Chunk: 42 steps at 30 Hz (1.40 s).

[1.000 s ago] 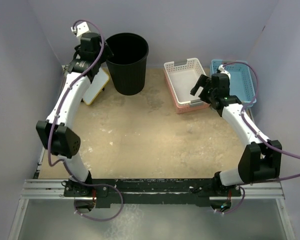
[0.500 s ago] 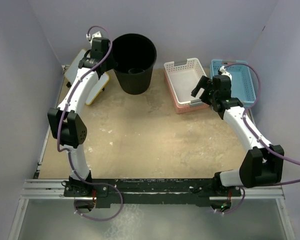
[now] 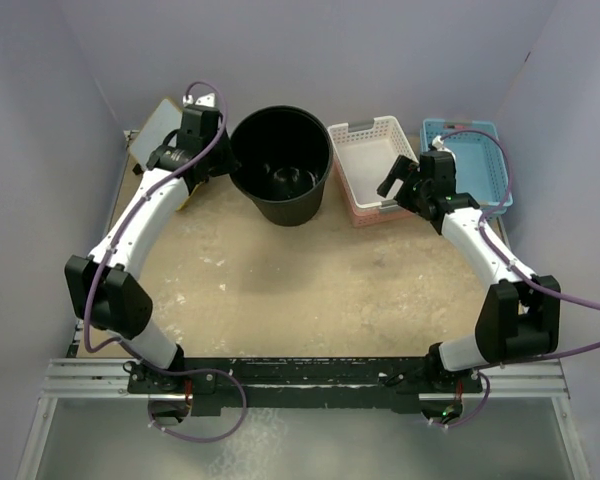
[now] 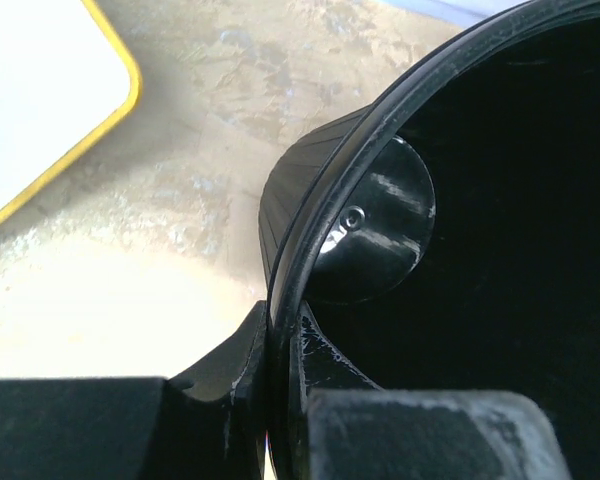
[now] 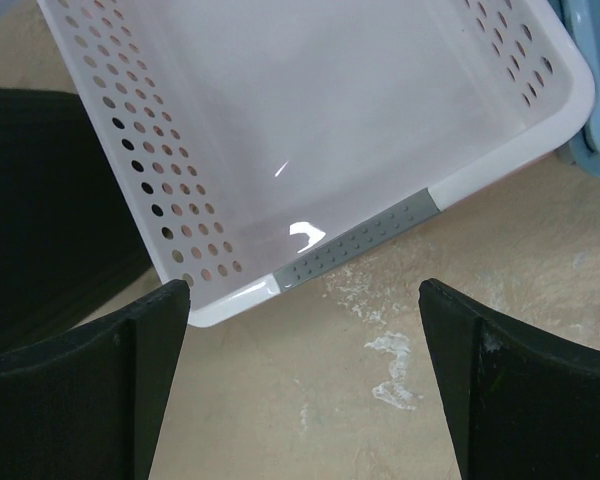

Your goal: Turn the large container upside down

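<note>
The large container (image 3: 280, 175) is a tall black ribbed bin at the back of the table, tipped so that its mouth and floor face the overhead camera. My left gripper (image 3: 224, 158) is shut on its left rim. In the left wrist view one finger lies outside the rim and the other inside; my left gripper (image 4: 278, 322) pinches the large container (image 4: 302, 176) there. My right gripper (image 3: 392, 186) is open and holds nothing. It hangs over the near edge of the pink basket (image 3: 338, 165), right of the bin. The right wrist view shows the right gripper (image 5: 302, 292) wide open.
A pink lattice basket (image 5: 360, 240) sits close to the bin's right, with a light-blue basket (image 3: 500, 170) beyond it against the right wall. A white board with a yellow edge (image 4: 40, 100) lies left of the bin. The bin's dark side (image 5: 40, 200) fills the right wrist view's left.
My left gripper has closed on the bin's rim. The bin has shifted right and toward the arms and tipped, so its inside now shows. The right gripper has barely moved.
</note>
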### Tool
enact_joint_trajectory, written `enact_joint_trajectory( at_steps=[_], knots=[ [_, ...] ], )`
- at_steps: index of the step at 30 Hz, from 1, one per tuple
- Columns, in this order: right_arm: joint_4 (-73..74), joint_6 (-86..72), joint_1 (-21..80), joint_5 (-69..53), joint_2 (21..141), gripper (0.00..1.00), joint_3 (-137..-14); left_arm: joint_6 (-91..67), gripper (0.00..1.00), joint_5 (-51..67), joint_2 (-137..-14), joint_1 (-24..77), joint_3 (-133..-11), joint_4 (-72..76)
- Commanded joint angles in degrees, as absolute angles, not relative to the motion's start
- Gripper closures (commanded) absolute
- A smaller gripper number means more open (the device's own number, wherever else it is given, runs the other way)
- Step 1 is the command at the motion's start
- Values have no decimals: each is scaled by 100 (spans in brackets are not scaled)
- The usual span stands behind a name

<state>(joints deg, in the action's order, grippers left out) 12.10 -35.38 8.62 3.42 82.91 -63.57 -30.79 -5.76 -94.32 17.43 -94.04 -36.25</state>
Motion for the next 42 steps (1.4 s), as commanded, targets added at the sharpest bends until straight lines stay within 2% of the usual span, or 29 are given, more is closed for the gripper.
enact_joint_trajectory(
  at_steps=[1, 2, 5, 7, 10, 18, 25, 35, 39, 42],
  knots=[
    [1004, -3494, 879, 305, 8192, 2, -6566, -2974, 100, -423, -8865, 1702, -9311, -3534],
    [992, -3485, 879, 307, 8196, 2, -6565, -2959, 93, -426, -8871, 1700, -9434, -3648],
    [991, -3500, 879, 272, 8225, 2, -6579, -2875, 61, -427, -9042, 1703, -9918, -3989],
    [1015, -3520, 879, 233, 8227, 2, -6591, -2781, 46, -515, -9137, 1703, -10210, -4109],
    [1044, -3515, 879, 260, 8157, 2, -6556, -2621, 40, -807, -9171, 1705, -10557, -4122],
    [1184, -3438, 879, 544, 7929, 0, -6546, -2316, 36, -941, -8608, 1939, -10695, -3134],
    [1265, -3440, 879, 695, 7901, 0, -6594, -1501, 36, -831, -9594, 3330, -11651, -3460],
    [1336, -3474, 879, 659, 7934, 0, -6589, -861, 36, -444, -10512, 3885, -11848, -4204],
    [1247, -3498, 879, 689, 7982, 0, -6584, -715, 39, -409, -10666, 4060, -11815, -4379],
    [1194, -3503, 879, 657, 8064, 0, -6596, -728, 48, -400, -10621, 4149, -11637, -4307]
  ],
)
